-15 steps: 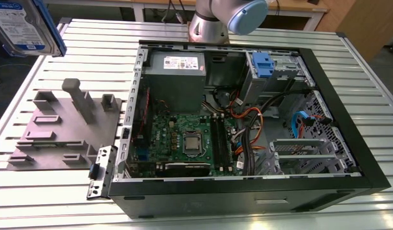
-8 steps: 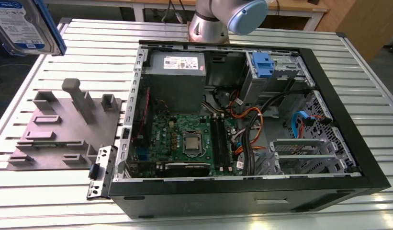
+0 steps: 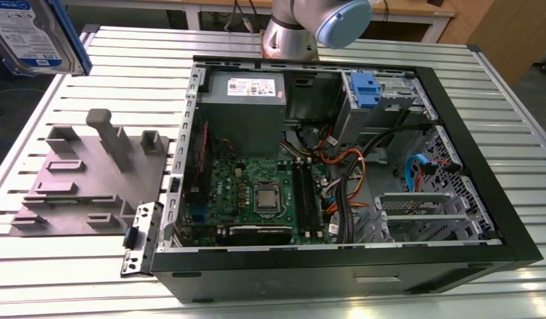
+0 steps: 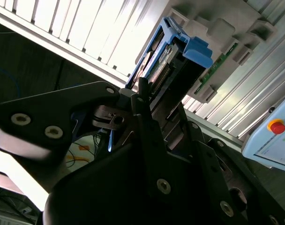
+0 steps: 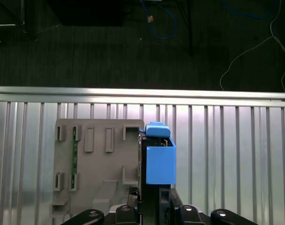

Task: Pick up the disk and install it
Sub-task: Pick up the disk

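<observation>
In the exterior view the disk (image 3: pixel 24 33) hangs high in the air, on the side of the holder (image 3: pixel 86 173) away from the case (image 3: pixel 344 269). The case stands just beside the holder. Cables (image 3: pixel 341 158) lie loose in the case near the cage (image 3: pixel 379 100). I think the disk's blue rail could catch on them or on the case wall.

In the second wrist view my claw (image 4: pixel 140 96) is closed on one end of the disk (image 4: pixel 175 58), and most of its body sticks out past my fingers. With such a grip, I judge that it may tilt or slip if it is pushed.

In the first wrist view the disk (image 5: pixel 160 161) stands on edge over the holder's (image 5: pixel 95 159) border. A small tilt here could make it enter the cage crooked and jam.
</observation>
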You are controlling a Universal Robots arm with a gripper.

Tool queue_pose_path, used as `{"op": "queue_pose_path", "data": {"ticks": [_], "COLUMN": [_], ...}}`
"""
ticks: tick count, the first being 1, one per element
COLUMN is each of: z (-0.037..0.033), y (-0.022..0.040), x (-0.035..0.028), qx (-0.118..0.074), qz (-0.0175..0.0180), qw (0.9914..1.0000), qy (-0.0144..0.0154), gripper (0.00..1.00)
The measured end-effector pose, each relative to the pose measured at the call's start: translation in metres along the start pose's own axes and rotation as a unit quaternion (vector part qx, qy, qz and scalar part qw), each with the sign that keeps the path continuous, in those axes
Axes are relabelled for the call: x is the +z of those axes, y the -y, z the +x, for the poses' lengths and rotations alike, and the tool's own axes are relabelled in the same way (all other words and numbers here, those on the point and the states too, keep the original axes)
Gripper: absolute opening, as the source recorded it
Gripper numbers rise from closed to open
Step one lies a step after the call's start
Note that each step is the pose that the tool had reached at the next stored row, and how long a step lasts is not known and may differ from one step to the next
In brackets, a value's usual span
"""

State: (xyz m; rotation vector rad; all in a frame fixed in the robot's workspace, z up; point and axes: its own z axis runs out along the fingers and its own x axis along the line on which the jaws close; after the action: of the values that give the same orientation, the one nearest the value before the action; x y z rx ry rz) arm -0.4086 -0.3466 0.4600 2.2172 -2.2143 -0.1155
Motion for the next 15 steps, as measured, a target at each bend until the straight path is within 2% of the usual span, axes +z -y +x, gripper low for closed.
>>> {"op": "queue_pose_path", "data": {"ticks": [4, 7, 15], "z": [0.0, -0.0002, -0.0013], "y": [0.0, -0.0002, -0.0011], "x": [-0.0001, -0.0024, -0.0199], "qx": [0.0, 0.0, 0.0], "qz": [-0.0001, -0.0001, -0.0001], "qw": [1.0, 1.0, 1.0], "qy": [0.0, -0.0001, -0.0001], "gripper": [0.35, 0.35, 0.35]}}
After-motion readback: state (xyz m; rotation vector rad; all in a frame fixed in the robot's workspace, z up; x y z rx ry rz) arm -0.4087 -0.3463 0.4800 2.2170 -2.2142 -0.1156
